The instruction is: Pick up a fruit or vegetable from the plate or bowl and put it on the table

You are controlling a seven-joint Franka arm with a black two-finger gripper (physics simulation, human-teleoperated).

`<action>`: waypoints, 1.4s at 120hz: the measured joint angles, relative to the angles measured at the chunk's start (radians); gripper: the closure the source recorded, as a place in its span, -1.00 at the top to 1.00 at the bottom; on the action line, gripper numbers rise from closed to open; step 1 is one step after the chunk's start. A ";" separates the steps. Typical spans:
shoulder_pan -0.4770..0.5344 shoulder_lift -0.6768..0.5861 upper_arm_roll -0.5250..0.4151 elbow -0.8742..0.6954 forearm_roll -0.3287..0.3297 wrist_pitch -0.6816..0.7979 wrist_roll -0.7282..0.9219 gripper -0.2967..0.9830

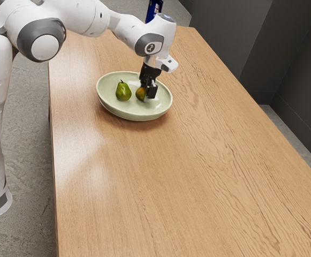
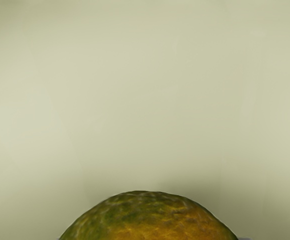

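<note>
Pincer (image 1: 148,93) low in the bowl (image 1: 128,114) at the mottled fruit (image 1: 140,94), clenched or released I cannot tell; grasping seems in hand, a secure, level lift next.

The exterior view has 1 pale sage-green bowl (image 1: 112,108) above centre, with 1 green pear (image 1: 123,91) browning lightly. The tabletop (image 1: 139,187) is honey-tan with darker wavy grain. At the wrist view's lower edge, the round fruit (image 2: 147,217) is mottled dark green and orange.
</note>
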 joint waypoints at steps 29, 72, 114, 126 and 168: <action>0.001 -0.002 -0.053 0.068 0.004 -0.009 -0.005 -0.04; -0.002 0.014 -0.242 0.183 0.006 -0.046 -0.018 -0.04; -0.006 0.094 -0.396 0.282 0.010 -0.047 -0.050 -0.04; -0.006 0.098 -0.401 0.285 0.008 -0.047 -0.056 0.18; -0.004 0.100 -0.400 0.286 0.000 -0.055 -0.063 0.51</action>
